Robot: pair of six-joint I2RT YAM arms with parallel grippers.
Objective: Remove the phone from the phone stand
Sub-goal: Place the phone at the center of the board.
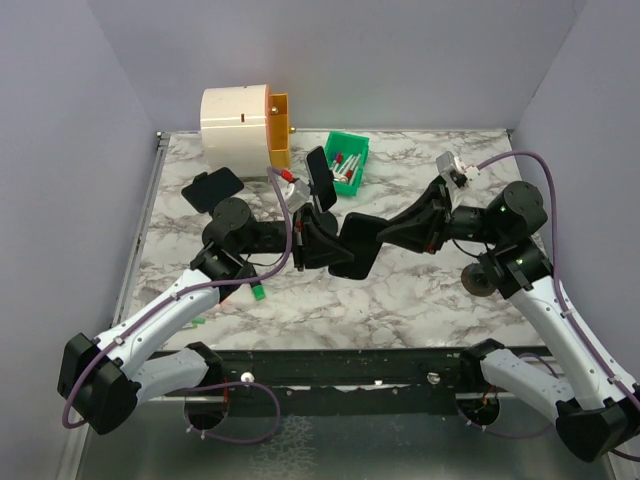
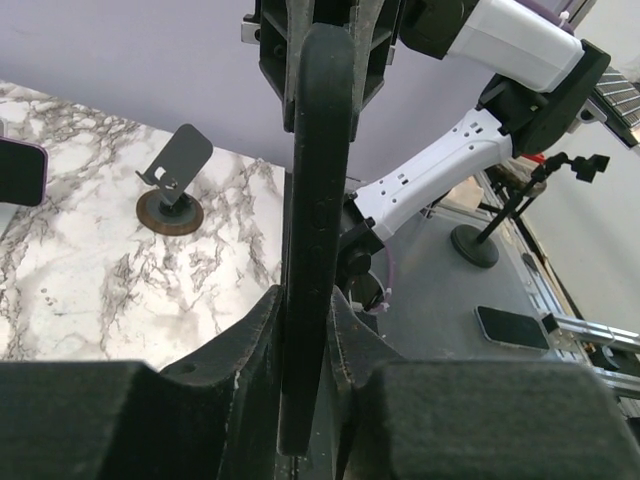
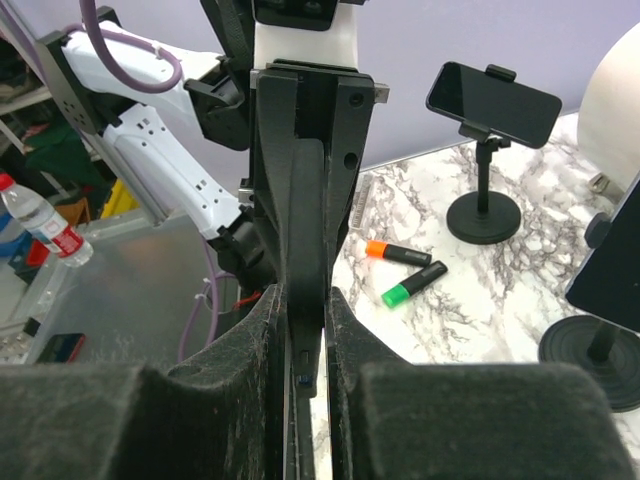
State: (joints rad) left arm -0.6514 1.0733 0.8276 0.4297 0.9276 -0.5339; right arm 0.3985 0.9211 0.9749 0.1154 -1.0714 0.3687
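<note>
The table (image 1: 420, 300) is finished in a white marble pattern veined with grey and is enclosed by pale lavender walls (image 1: 400, 60). The phone (image 2: 318, 220) is shown in black, as are the clamp stand (image 3: 482, 215) and the second phone (image 3: 495, 95) held on it. A dark grey folding stand (image 2: 180, 155) is mounted on a rust-brown disc base (image 2: 187, 221). A green bin (image 1: 348, 137) is seen holding red-capped items. The cylindrical container (image 1: 235, 120) is coloured cream-white with an orange end (image 1: 279, 128). An orange-capped marker (image 3: 392, 253) and a green-capped marker (image 3: 413, 283) are both given black bodies. The left arm (image 1: 165, 318) and right arm (image 1: 575, 330) are cased in white with black joints, and purple cables (image 1: 520, 158) are run along them.
</note>
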